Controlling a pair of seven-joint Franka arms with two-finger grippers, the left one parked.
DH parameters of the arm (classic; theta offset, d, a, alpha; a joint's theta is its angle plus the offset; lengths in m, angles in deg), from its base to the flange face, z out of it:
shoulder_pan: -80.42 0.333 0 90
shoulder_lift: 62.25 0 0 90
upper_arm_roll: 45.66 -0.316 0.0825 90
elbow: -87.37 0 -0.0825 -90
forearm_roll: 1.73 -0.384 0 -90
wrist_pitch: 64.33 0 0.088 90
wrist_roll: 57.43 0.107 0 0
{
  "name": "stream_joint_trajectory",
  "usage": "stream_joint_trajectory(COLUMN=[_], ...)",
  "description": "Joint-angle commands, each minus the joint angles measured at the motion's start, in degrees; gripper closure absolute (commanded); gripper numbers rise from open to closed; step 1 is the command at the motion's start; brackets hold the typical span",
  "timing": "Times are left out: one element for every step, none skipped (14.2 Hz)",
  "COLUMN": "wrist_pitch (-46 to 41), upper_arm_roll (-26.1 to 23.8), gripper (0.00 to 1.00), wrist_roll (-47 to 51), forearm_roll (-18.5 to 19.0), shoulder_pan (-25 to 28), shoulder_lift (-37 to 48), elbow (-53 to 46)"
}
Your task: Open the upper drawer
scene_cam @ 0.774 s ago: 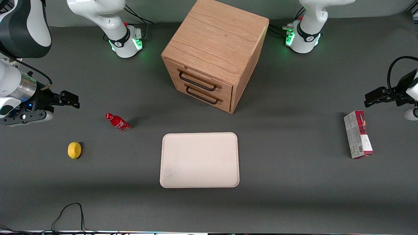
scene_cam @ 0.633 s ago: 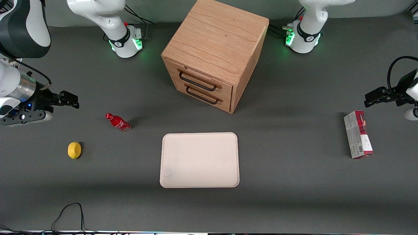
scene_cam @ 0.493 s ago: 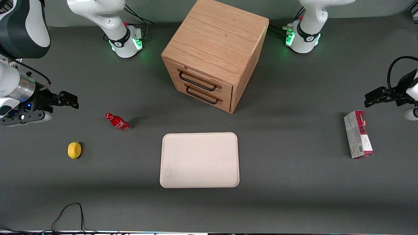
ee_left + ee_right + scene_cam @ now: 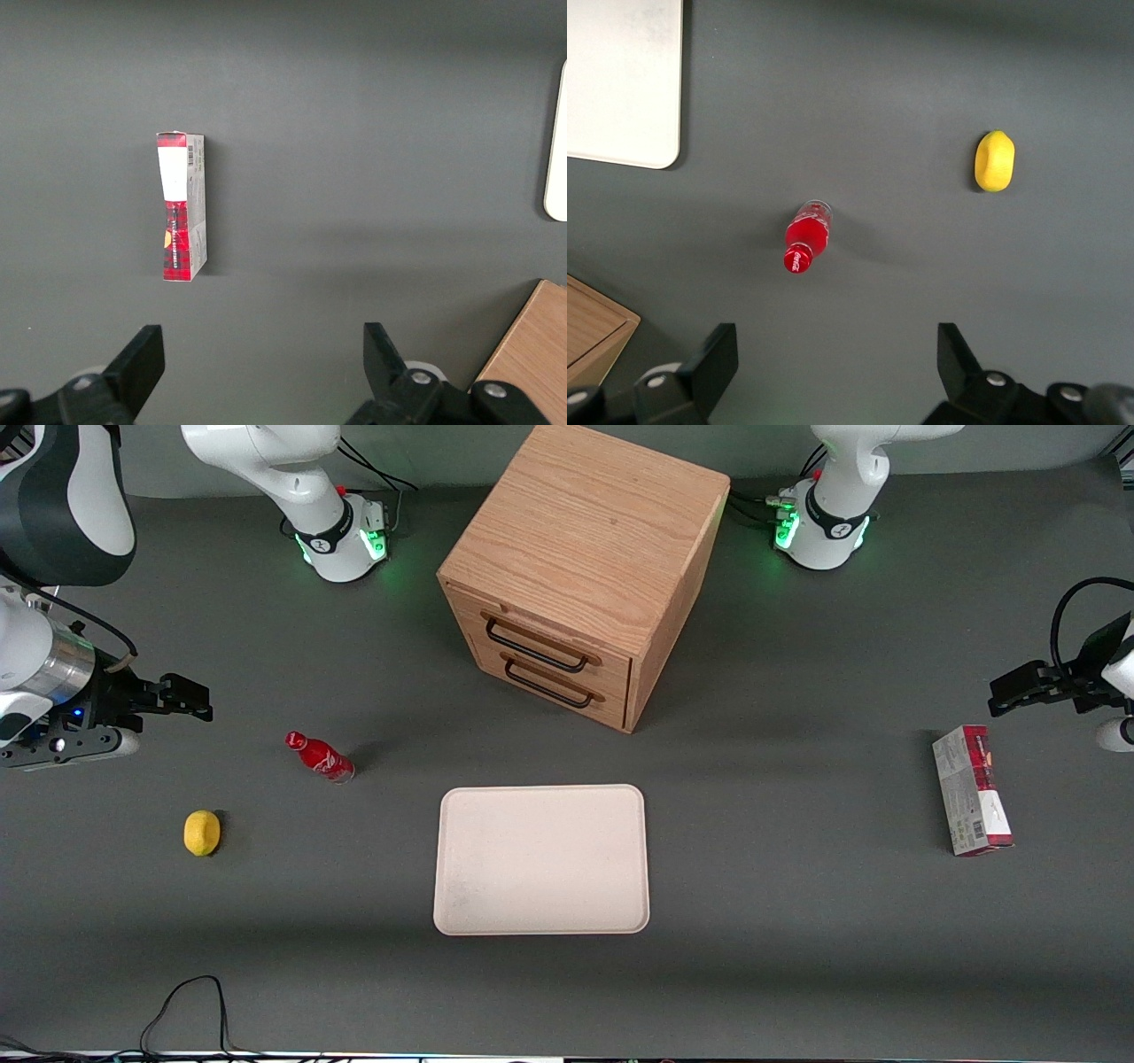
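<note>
Gripper [image 4: 193,698] hovering with fingers spread, holding nothing, at working arm's end of table.
Upper drawer [image 4: 540,644] shut; red bottle [image 4: 320,755] and lemon [image 4: 202,833] near gripper.

The upper drawer [image 4: 542,643], oak-fronted with a black wire bar handle, sits closed in the cabinet [image 4: 580,558], just above its matching twin.

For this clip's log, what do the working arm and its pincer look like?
The working arm has glossy white shells with a dark grey joint band, then a brushed silver wrist ring and a thin black cable looping past it. Its pincer is matte black with two blocky fingers, spread open above the table near the red bottle. The arm's white base glows green.
</note>
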Motion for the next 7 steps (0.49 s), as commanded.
stream_joint_trajectory(wrist_pitch=[-1.3, -1.3, -1.4, -2.0, -2.9, -3.6, -4.6], upper_arm_roll=[-0.2, -0.1, -0.2, -0.3, -0.4, -0.4, -0.5], gripper=[0.0, 0.0, 0.0, 0.0, 0.0, 0.0, 0.0], wrist_roll=[-0.9, -0.8, -0.5, -0.5, -0.7, -1.0, -1.0], forearm_roll=[0.8, 0.7, 0.7, 0.7, 0.6, 0.5, 0.4], shoulder_pan=[-0.3, -0.1, 0.3, 0.4, 0.3, 0.3, 0.1], shoulder_lift=[-1.4, -1.9, -2.9, -3.6, -3.7, -3.7, -3.9], elbow=[-1.9, -2.3, -3.0, -3.7, -4.5, -5.6, -6.6])
